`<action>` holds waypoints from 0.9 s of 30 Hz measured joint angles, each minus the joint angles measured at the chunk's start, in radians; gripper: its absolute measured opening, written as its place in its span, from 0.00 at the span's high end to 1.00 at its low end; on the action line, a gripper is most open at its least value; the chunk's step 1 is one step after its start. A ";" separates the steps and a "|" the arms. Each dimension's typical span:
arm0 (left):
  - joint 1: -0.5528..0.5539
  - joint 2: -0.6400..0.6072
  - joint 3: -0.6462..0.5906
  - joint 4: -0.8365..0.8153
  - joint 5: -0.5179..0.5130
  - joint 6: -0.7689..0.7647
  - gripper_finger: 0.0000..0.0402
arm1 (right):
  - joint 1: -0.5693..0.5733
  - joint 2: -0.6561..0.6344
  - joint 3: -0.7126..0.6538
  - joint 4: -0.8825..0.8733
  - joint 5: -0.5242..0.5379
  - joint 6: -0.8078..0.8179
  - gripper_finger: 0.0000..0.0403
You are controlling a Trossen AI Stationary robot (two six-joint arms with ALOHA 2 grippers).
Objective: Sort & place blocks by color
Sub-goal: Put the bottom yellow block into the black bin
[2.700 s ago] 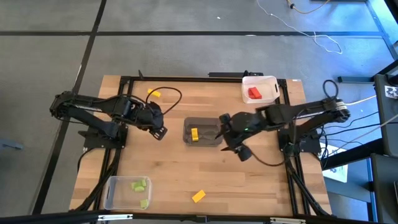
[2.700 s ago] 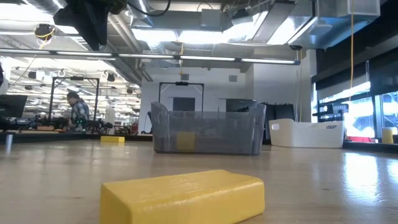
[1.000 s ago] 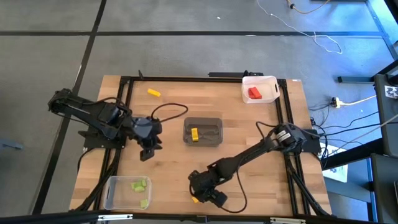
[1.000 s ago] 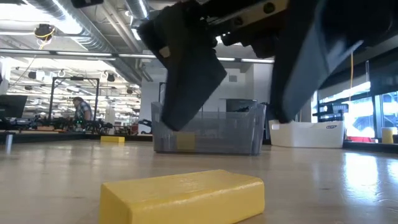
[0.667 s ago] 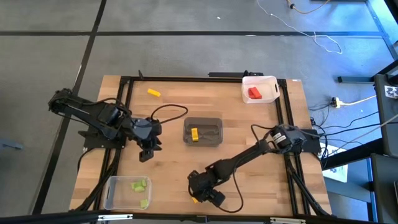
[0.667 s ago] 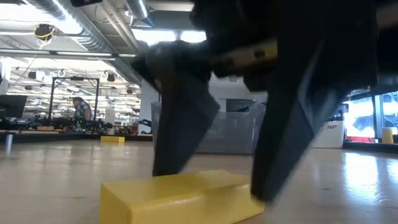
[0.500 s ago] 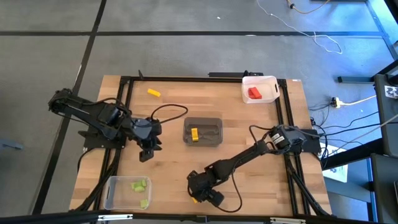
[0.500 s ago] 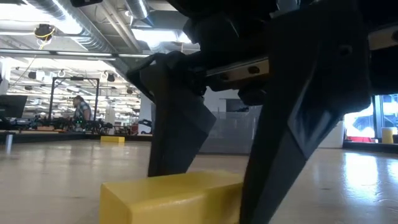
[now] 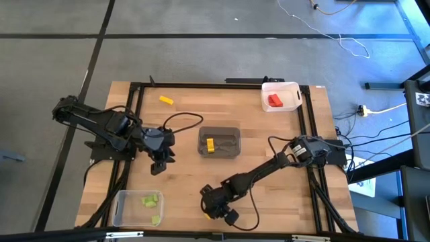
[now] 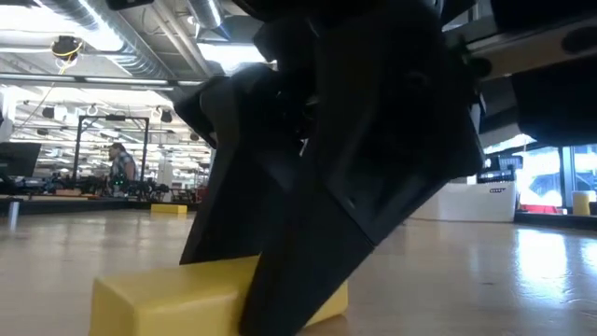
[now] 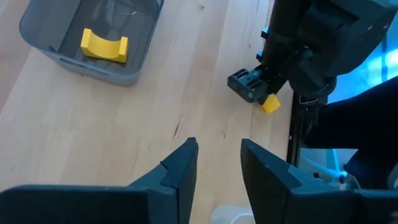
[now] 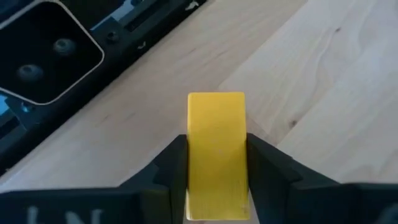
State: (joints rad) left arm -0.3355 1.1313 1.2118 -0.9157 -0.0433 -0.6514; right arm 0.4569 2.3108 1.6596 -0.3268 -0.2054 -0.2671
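Observation:
A yellow block (image 12: pixel 216 121) lies near the table's near edge, also seen as the yellow block (image 10: pixel 154 294) in the low view. My right gripper (image 12: pixel 216 163) has come down over it and is shut on it; in the high view my right gripper (image 9: pixel 212 213) covers most of it. My left gripper (image 9: pixel 158 165) hangs open over bare table, left of the grey bin (image 9: pixel 219 153). Another yellow block (image 9: pixel 210 144) lies in that bin. One more yellow block (image 9: pixel 165 101) rests flat near the far left corner. My right gripper pinches the yellow block between its two fingers (image 12: pixel 175 163), one on each long side (image 12: pixel 193 140). The fingers come from above, slanting down, and lie across the block. The block lies flat on the table, with one end (image 12: pixel 216 99) reaching out beyond the fingertips.
A white bin (image 9: pixel 290 88) at the far right holds a red block (image 9: pixel 275 101). A clear bin (image 9: pixel 123 208) at the near left holds green blocks (image 9: pixel 150 199). Black frame rails run along the table's edges. Bare wood lies between the bins.
My right gripper has come down over the yellow block near the near edge and shut on its sides. The block has slid a little toward the table's left, still flat on the wood. My left arm has moved a little.

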 joint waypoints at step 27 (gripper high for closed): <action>0.000 0.000 0.000 0.017 0.000 0.008 0.71 | -0.351 -0.344 0.000 -0.380 0.199 0.004 0.69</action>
State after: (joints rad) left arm -0.3354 1.1310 1.2118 -0.8991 -0.0429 -0.6432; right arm 0.1056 1.9672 1.6596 -0.7068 -0.0061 -0.2627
